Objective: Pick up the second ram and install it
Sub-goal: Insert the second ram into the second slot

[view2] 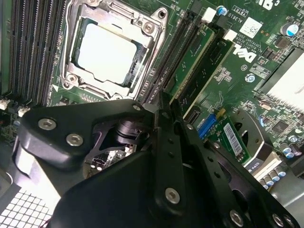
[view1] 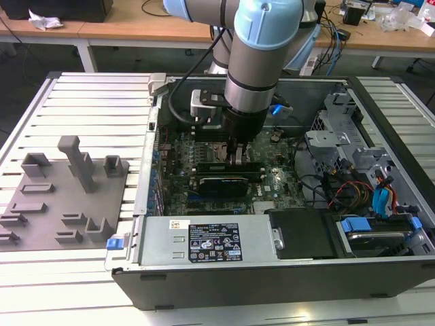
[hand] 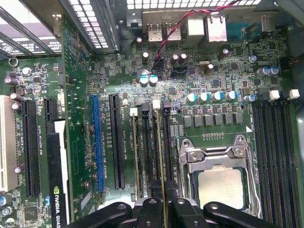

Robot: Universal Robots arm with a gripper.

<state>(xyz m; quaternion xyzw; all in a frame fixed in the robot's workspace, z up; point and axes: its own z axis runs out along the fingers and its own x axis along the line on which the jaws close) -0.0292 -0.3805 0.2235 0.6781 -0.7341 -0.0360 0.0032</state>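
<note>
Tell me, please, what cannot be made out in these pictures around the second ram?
- One end of the second ram: first wrist view, covered by the gripper.
- Whether it is fully seated: exterior view, blocked by the arm.
- Part of the processor: first wrist view, behind the gripper.

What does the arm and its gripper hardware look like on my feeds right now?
In the exterior view, the arm has a silver-grey cylindrical body with pale blue joint caps, and black cables run beside it. Below it sits a black wrist section with a small silver-white block on one side. The gripper in the second wrist view is matte black, built of angular plates fastened with silver round-headed screws, tapering to narrow black fingers.
</note>
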